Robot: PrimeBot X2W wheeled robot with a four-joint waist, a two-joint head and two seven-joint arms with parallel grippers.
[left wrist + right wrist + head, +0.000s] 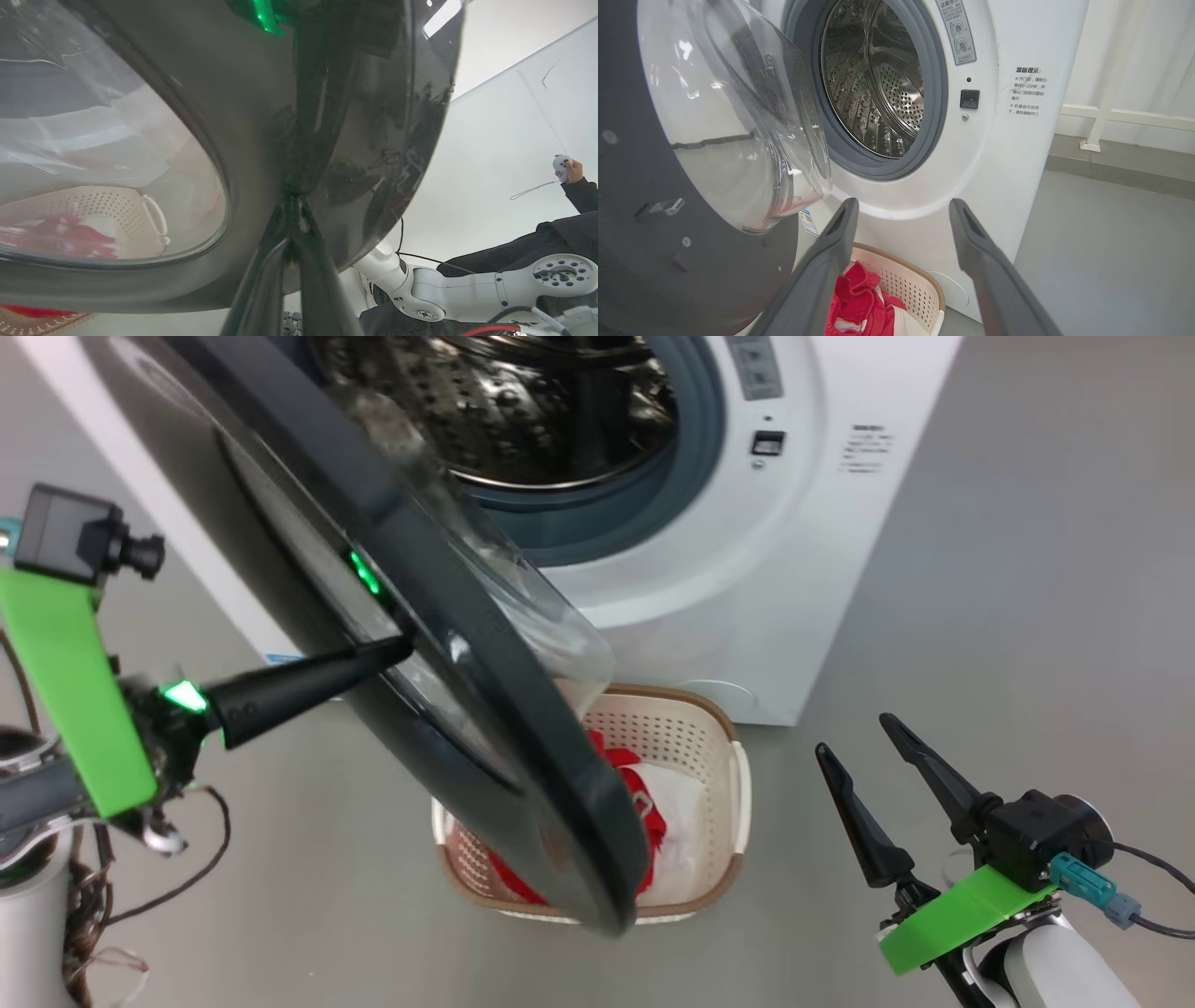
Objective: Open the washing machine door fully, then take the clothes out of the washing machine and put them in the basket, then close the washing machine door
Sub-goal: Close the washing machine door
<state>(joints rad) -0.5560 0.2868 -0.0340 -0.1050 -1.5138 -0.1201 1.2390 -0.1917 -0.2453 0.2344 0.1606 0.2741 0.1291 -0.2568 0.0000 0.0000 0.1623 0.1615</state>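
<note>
Head view: black-rimmed round glass door (541, 765) is touched by the closed left tool (394, 649).
The right tool (854, 735) is held open; red fabric clothes (644, 795) are contained in a cream perforated basket (672, 733).

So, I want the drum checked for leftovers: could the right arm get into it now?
Probably yes. The door is swung aside, and the right end effector, open, faces the drum with nothing between. The left end effector, shut, touches the door's outer face.
</note>
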